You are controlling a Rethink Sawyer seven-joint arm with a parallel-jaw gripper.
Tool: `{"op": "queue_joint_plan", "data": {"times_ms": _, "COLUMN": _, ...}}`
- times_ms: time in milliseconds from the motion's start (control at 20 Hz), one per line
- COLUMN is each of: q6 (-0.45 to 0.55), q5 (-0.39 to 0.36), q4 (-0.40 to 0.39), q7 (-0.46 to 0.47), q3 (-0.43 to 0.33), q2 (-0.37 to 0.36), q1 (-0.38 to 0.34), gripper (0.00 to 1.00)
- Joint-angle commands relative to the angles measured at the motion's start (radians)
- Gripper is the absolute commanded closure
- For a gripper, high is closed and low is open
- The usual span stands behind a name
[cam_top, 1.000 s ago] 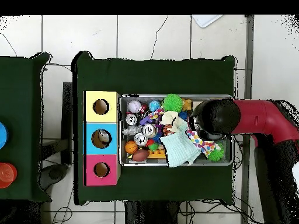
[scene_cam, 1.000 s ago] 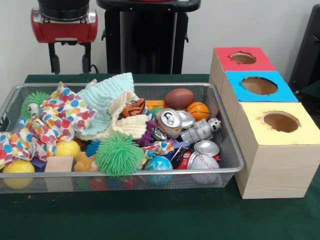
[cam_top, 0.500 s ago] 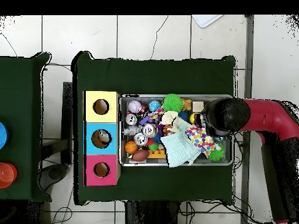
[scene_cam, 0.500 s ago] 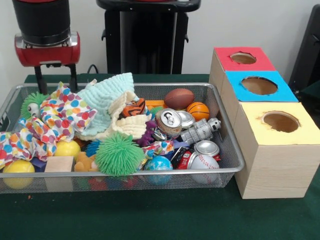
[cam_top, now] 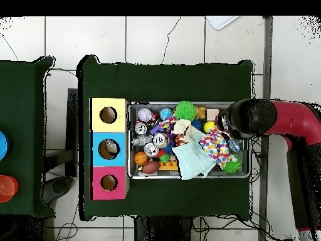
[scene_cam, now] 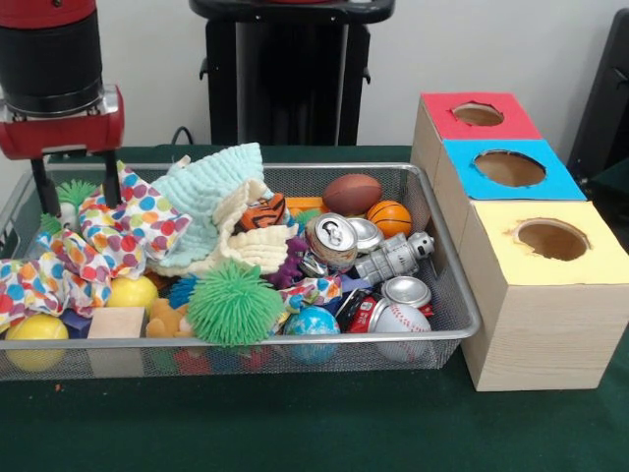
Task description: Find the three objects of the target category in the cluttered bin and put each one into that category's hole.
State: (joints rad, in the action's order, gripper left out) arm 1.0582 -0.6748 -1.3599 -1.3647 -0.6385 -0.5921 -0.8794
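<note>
My gripper (scene_cam: 73, 189): spread wide, empty, above and to one side of the spiky green ball (scene_cam: 67, 200).
Ball: probably soft, light; pinch across its body.

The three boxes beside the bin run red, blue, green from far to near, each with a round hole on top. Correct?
Not quite. The nearest box is yellow, not green, as the front view shows. The red box and blue box are as stated, each with a round hole.

A black cylindrical arm segment ends in a glossy red collar with a silver band. Beneath it, the tool (scene_cam: 73, 192) has two thin black fingers (scene_cam: 41, 191) with rounded tips.
</note>
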Motion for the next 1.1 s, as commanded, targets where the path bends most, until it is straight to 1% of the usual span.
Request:
{"op": "queue_joint_plan", "data": {"times_ms": 50, "q6": 0.054, "q5": -0.052, "q4": 0.058, "q7": 0.369, "q3": -0.042, "q2": 0.051, "q1": -0.006, "gripper": 0.0}}
{"op": "queue_joint_plan", "data": {"times_ms": 300, "q6": 0.026, "q5": -0.054, "q4": 0.078, "q7": 0.4, "q3": -0.041, "q2": 0.085, "q1": -0.016, "gripper": 0.0}}
{"op": "queue_joint_plan", "data": {"times_ms": 400, "q6": 0.002, "q5": -0.059, "q4": 0.073, "q7": 0.396, "q3": -0.038, "q2": 0.098, "q1": -0.022, "gripper": 0.0}}
{"op": "queue_joint_plan", "data": {"times_ms": 500, "q6": -0.024, "q5": -0.06, "q4": 0.084, "q7": 0.393, "q3": -0.042, "q2": 0.121, "q1": -0.024, "gripper": 0.0}}
{"op": "queue_joint_plan", "data": {"times_ms": 650, "q6": -0.039, "q5": -0.069, "q4": 0.094, "q7": 0.408, "q3": -0.045, "q2": 0.144, "q1": -0.027, "gripper": 0.0}}
{"op": "queue_joint_plan", "data": {"times_ms": 850, "q6": -0.055, "q5": -0.087, "q4": 0.141, "q7": 0.416, "q3": -0.044, "q2": 0.201, "q1": -0.023, "gripper": 0.0}}
{"op": "queue_joint_plan", "data": {"times_ms": 950, "q6": -0.034, "q5": -0.102, "q4": 0.165, "q7": 0.419, "q3": -0.03, "q2": 0.226, "q1": -0.015, "gripper": 0.0}}
{"op": "queue_joint_plan", "data": {"times_ms": 1050, "q6": 0.0, "q5": -0.105, "q4": 0.171, "q7": 0.412, "q3": -0.018, "q2": 0.23, "q1": -0.008, "gripper": 0.0}}
{"op": "queue_joint_plan", "data": {"times_ms": 1100, "q6": 0.006, "q5": -0.11, "q4": 0.16, "q7": 0.416, "q3": -0.011, "q2": 0.222, "q1": -0.014, "gripper": 0.0}}
